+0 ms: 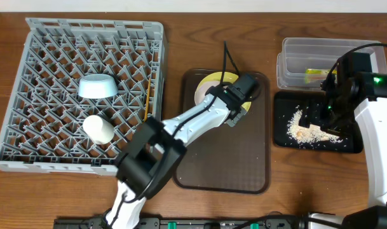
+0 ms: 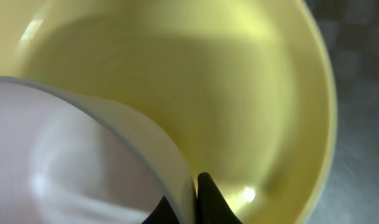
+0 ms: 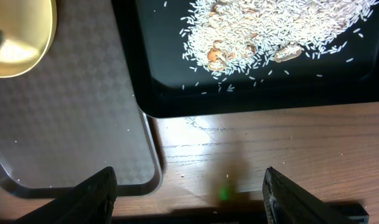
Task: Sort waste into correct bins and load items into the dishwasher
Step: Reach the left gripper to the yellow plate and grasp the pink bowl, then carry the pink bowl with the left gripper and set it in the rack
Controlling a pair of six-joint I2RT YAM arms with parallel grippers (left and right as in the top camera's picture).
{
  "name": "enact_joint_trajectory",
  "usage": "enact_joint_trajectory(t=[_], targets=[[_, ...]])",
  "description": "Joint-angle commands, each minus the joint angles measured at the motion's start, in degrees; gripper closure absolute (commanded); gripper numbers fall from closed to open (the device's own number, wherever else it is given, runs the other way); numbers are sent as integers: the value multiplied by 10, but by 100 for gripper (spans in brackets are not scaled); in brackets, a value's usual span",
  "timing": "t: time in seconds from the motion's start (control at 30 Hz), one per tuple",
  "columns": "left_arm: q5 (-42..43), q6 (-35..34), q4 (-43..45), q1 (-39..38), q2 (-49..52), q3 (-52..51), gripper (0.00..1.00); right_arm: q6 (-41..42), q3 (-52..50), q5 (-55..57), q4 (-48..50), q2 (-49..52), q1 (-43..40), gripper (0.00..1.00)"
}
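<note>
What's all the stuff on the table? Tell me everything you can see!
dish rack: one, grey, left side
blue bowl: one, light blue, in the dish rack
cup: one, white, in the dish rack
chopsticks: count unclear, wooden, dish rack's right edge
serving tray: one, brown, middle
plate: one, yellow, on the serving tray
white bowl: one, white, over the plate
tub: one, clear, far right
wrapper: one, green-yellow, in the tub
black tray: one, black, beside the tub
food leftovers: one pile, beige, in the black tray
left gripper: pinching the white bowl's rim
right gripper: open, near the black tray
</note>
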Motion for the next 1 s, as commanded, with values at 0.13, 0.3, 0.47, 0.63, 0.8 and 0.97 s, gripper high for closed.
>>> enact_joint_trajectory(t=[0.13,0.3,0.47,0.63,0.8,0.97], targets=[[-5,-42,-51,18,-144,2,92,8,9,7,-2,-10,-2,27],[63,-43,-82,76,-205,2,92,8,9,7,-3,-10,-2,27],[278,-42,-90,214,-244,2,92,8,9,7,-3,-10,-2,27],[546,-43,-90,380,-234,2,92,8,9,7,-5,-10,-2,27],[657,-43,-90,469,-218,2,92,8,9,7,-5,-10,-2,27],[745,-43,-90,525,-188,1,92,8,9,7,-6,-10,-2,27]])
